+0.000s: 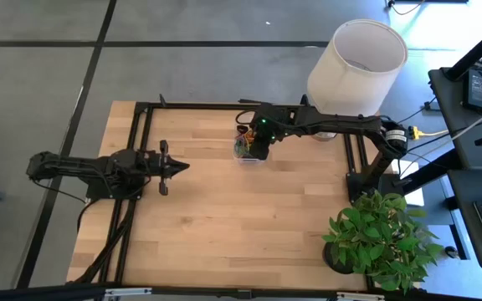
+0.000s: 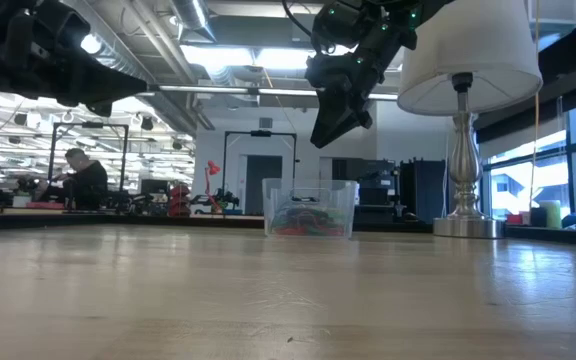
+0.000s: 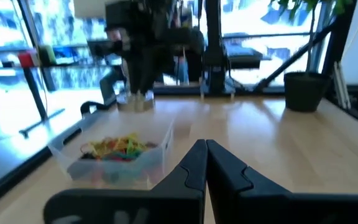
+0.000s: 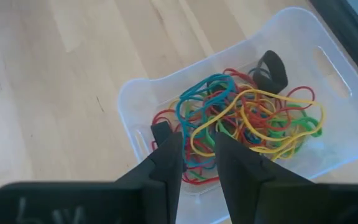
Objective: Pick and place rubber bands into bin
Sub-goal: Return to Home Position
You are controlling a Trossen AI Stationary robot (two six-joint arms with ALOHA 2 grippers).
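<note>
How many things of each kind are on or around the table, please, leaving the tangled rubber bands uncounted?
Clear plastic rectangular bin: 1
White-shaded lamp with silver metal stand: 1
Green leafy potted plant: 1
Dark two-finger robot hands: 2, left hand and right hand
Total: 5

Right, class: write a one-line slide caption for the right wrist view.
Right gripper, jaws slightly apart, hovers over small clear plastic rectangular bin holding tangled multicoloured rubber bands.
</note>
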